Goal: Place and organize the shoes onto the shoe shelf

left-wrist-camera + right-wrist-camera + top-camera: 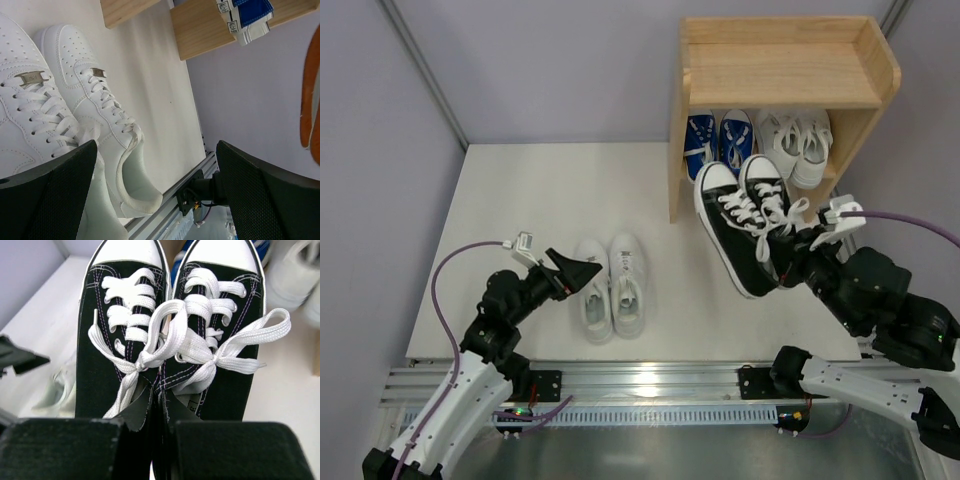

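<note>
Top external view: your right gripper is clamped on the black canvas pair, both shoes pinched together at the inner heel walls. The right wrist view confirms it, with fingers closed down on the two collars and the laces tied in bows. The pair sits tilted in front of the shoe shelf, white toe caps pointing at the lower tier. The soles are off the table.

On the lower tier, the blue pair is on the left and the smaller white pair on the right.

Your left gripper is spread wide with nothing between the fingers. It is just beside the white leather pair, which stands side by side on the table, well apart from the shelf. Contact there is unclear.
</note>
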You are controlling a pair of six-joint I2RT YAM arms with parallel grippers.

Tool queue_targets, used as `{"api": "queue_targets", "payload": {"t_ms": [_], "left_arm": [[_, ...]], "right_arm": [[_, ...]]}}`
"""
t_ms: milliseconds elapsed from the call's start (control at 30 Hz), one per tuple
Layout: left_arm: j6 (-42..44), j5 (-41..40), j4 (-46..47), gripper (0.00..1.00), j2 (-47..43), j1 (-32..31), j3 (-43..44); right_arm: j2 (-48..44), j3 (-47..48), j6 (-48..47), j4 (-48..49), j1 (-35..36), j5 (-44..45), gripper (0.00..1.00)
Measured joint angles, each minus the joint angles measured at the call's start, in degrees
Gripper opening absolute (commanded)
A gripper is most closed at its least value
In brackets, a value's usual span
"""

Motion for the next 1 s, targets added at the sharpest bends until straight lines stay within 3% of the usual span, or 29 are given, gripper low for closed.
{"api": "queue_targets", "payload": {"t_ms": [300,533,667,767,1000], "left_arm": [[-0.07,0.44,0.96,1.00,0.42,0.00,0.02],[-0.13,0.61,1.51,1.00,0.87,0.00,0.24],[-0.74,1.07,1.84,1.00,1.38,0.00,0.59],[-0.79,1.31,1.92,1.00,1.25,0.00,1.11],[-0.83,2.01,1.97,1.00,-0.57,0.00,1.95]], "right_arm": [[2.14,5.75,-22.75,17.53,-0.09,15.96,0.04],[16.55,19.34,-44.17,36.57,-0.13,19.74,0.04],[24.85,29.31,-51.34,41.75,-1.51,19.32,0.04],[28.33,34.03,-52.37,40.85,-5.60,16.92,0.04],[39.15,52.48,-43.01,22.84,-26.75,4.61,0.04]]}}
